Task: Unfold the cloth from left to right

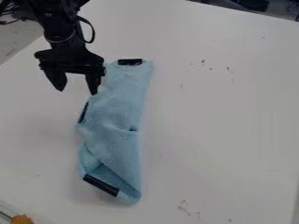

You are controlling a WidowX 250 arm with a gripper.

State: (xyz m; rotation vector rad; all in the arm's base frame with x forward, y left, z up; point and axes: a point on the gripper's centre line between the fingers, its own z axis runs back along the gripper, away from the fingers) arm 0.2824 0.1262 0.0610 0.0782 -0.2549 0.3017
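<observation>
Mustard-yellow lump [22,219] lower left. Wrinkled, folded pale-blue cloth [119,113] on scuffed white table [227,127]. Black two-fingered pincer [77,91] spread wide, empty.

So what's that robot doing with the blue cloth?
A black robot arm has the job of unfolding the light blue cloth from left to right. Right now the cloth lies folded in a long, narrow shape on the white table. The gripper is open at its upper left edge, with one finger right by the cloth; I can't tell if they touch.
</observation>
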